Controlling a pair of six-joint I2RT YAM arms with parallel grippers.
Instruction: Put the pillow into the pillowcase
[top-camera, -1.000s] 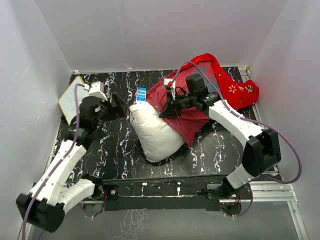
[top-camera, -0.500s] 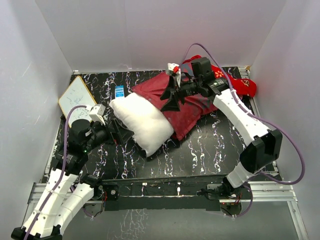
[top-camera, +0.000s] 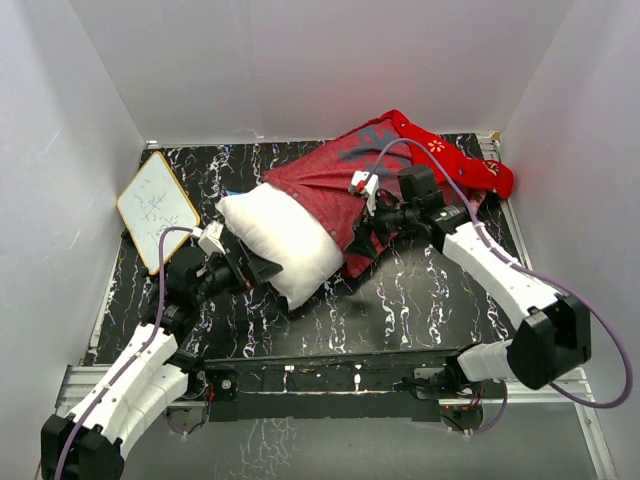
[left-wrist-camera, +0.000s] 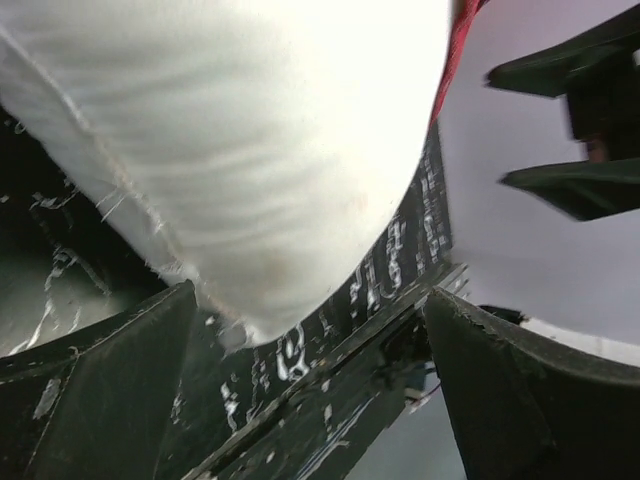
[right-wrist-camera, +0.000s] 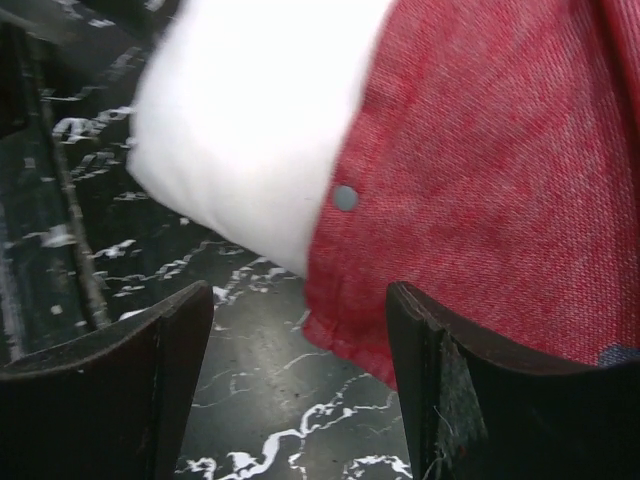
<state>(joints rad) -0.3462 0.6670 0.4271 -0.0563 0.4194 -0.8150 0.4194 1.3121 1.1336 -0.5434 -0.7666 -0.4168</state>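
The white pillow (top-camera: 280, 240) lies at the middle of the table, its right end inside the mouth of the red pillowcase (top-camera: 335, 185). The rest of the sack trails to the back right. My left gripper (top-camera: 262, 268) stands open at the pillow's near left end; in the left wrist view the pillow (left-wrist-camera: 250, 130) fills the space just beyond my left gripper (left-wrist-camera: 310, 300), which holds nothing. My right gripper (top-camera: 362, 240) is open over the pillowcase's near edge. From the right wrist, the red hem (right-wrist-camera: 470, 210) and the pillow (right-wrist-camera: 250, 120) lie ahead of my right gripper (right-wrist-camera: 300, 295), ungripped.
A small wood-framed white board (top-camera: 157, 208) lies at the table's left side. White walls close in the back and both sides. The black marbled table (top-camera: 420, 300) ends at a metal rail (top-camera: 330, 372) by the arm bases.
My right gripper has opened, letting go of the pillowcase, and shifted a little sideways above it. The pillow now lies flatter and further left. My left arm pulled back, then came to the pillow's near end.
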